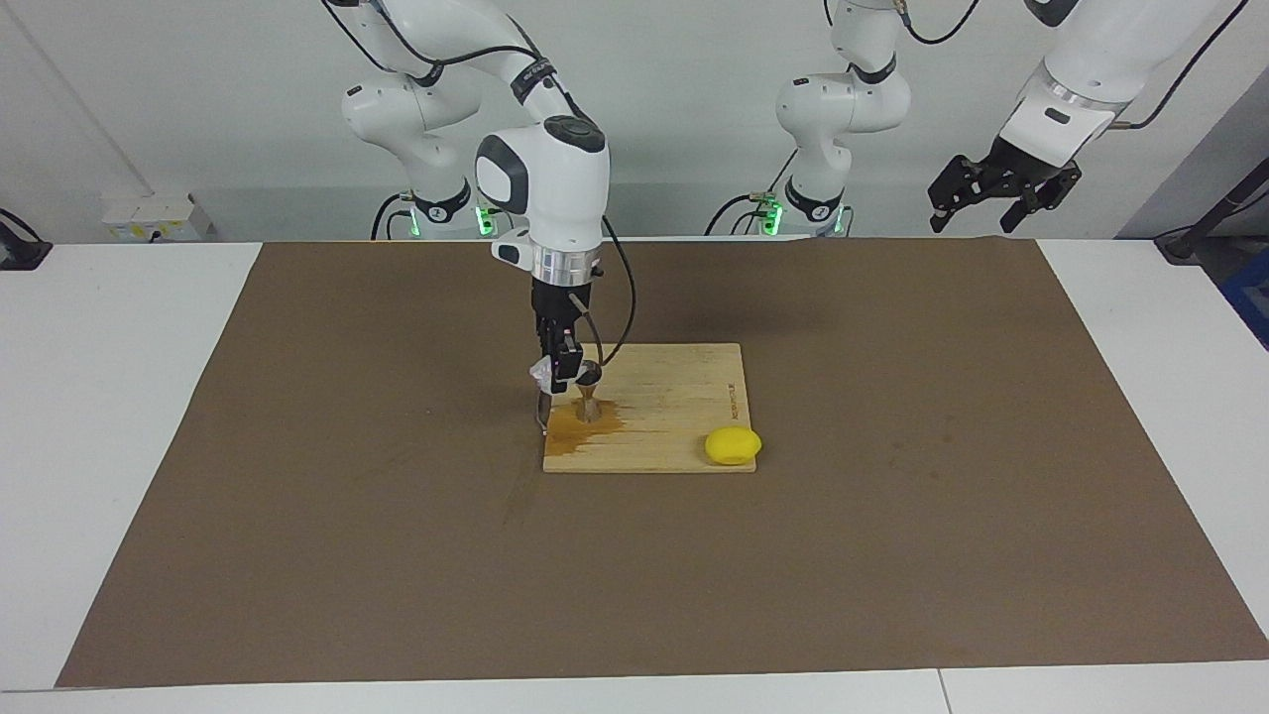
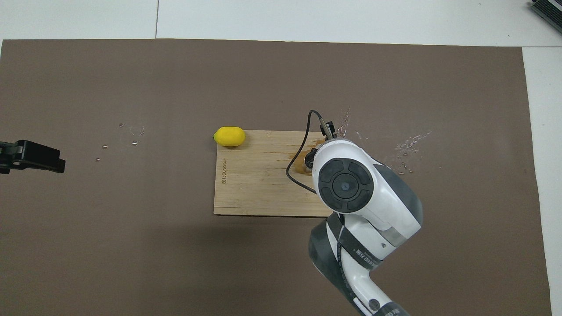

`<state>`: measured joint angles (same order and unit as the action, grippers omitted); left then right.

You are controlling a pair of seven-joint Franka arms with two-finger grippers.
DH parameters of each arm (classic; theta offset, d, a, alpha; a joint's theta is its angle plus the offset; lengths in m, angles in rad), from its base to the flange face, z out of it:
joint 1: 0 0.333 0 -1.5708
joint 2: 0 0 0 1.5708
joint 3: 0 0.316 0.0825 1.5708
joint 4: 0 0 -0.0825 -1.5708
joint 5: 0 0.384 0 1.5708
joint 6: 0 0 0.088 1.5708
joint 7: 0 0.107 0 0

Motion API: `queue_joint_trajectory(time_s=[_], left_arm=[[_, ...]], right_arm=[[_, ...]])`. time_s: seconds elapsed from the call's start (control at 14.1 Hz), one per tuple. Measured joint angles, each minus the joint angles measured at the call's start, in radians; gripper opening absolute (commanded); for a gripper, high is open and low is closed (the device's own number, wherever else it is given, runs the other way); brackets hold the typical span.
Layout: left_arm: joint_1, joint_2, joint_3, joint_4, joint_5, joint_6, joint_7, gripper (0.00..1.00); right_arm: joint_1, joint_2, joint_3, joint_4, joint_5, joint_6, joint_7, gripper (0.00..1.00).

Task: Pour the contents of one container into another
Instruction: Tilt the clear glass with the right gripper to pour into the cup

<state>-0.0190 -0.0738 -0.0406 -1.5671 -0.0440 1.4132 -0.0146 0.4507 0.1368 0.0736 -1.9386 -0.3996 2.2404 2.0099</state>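
Note:
My right gripper (image 1: 561,381) hangs over the corner of the wooden board (image 1: 684,397) at the right arm's end, shut on the small clear cup (image 1: 542,374). The steel jigger (image 1: 588,399) stands upright on the board right beside the cup, in a dark wet stain (image 1: 580,426). In the overhead view the right arm's hand hides the cup, and only part of the jigger (image 2: 308,161) shows at its edge. My left gripper (image 1: 1001,190) waits open, raised high at the left arm's end of the table (image 2: 30,156).
A yellow lemon (image 1: 734,445) lies at the board's corner farthest from the robots, toward the left arm's end (image 2: 229,136). Spilled drops (image 2: 410,144) dot the brown mat beside the board, and a few more drops (image 2: 131,131) lie toward the left arm's end.

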Motion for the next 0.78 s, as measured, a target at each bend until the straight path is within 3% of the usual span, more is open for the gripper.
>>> queue_joint_trajectory(time_s=[0.35, 0.78], left_arm=[[0.000, 0.000, 0.000, 0.000, 0.000, 0.000, 0.000, 1.00], [0.000, 0.000, 0.000, 0.000, 0.000, 0.000, 0.000, 1.00]], right_arm=[[0.000, -0.002, 0.000, 0.000, -0.006, -0.003, 0.001, 0.00], [-0.007, -0.002, -0.001, 0.001, 0.141, -0.002, 0.005, 0.00]])
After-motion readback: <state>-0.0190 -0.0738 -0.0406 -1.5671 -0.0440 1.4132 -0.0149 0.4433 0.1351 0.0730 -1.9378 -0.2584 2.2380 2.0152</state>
